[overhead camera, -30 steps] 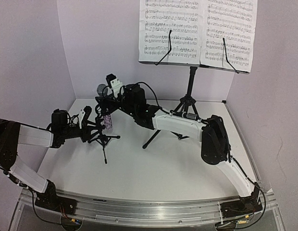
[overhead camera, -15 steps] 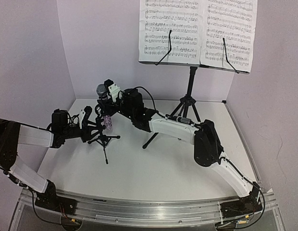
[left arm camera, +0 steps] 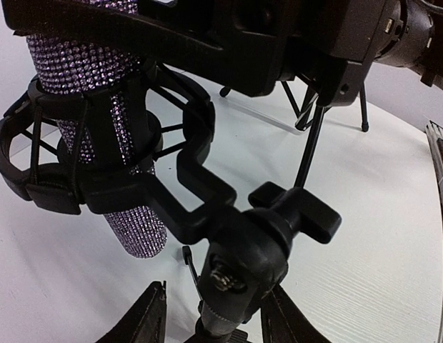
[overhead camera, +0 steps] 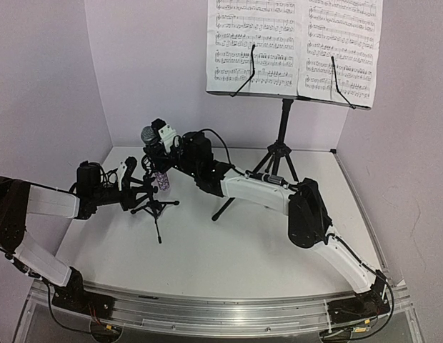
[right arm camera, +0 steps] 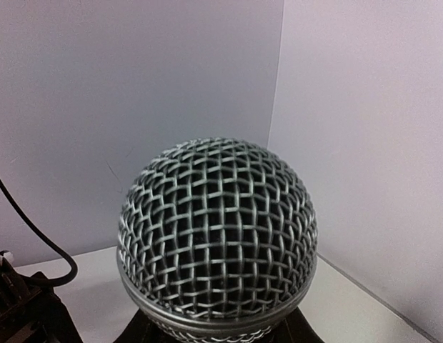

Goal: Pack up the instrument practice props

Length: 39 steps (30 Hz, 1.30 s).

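Note:
The glittery purple-silver microphone point(overhead camera: 162, 180) sits tilted in the black shock-mount clip of the small tripod mic stand point(overhead camera: 156, 208), at the table's back left. Its grey mesh head point(right arm camera: 217, 230) fills the right wrist view. My right gripper point(overhead camera: 156, 147) is shut on the microphone just under the head, with dark fingers point(right arm camera: 139, 332) on either side. My left gripper point(left arm camera: 216, 321) straddles the stand's stem point(left arm camera: 223, 323) below the swivel knob, with a thin gap showing at the left finger point(left arm camera: 144, 319). The tall music stand point(overhead camera: 282, 136) holds the white sheet-music pages point(overhead camera: 293, 46).
The music stand's tripod legs point(overhead camera: 239, 196) spread over the back middle of the table, right under my right forearm point(overhead camera: 257, 187). Lilac walls close in at the left, back and right. A black cable point(right arm camera: 36, 246) loops beside the microphone head.
My right arm has reached further left onto the microphone, and its jaws have closed under the head. The left jaws have eased apart a little round the stand's stem.

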Tool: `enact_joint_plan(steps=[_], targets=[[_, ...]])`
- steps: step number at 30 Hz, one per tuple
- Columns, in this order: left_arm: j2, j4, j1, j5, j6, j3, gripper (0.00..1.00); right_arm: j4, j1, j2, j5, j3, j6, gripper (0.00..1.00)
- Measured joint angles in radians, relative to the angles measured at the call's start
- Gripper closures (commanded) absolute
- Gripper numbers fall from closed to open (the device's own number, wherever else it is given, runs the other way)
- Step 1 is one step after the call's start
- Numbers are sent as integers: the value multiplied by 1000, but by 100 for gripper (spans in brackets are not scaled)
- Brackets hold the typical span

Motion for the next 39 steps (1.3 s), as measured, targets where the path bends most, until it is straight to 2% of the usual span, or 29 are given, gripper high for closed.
enact_joint_plan(steps=[11,21,27,29,35,37,39], targets=[[10,23,-29,0,-4,15,47,14,9,-7,2,0,-3,100],[83,94,-81,-2,-22,25,46,55,27,-13,110,-35,60,100],[144,140,-101,3,-72,71,51,103,27,-19,165,-72,92,100],[163,156,-108,7,-80,79,58,108,25,-21,172,-75,101,100],[192,195,-128,42,-85,87,94,122,24,-22,176,-86,129,100],[201,209,-133,52,-71,96,100,122,23,-22,174,-87,141,100],[208,213,-137,57,-72,100,100,125,22,-23,172,-93,150,100]])
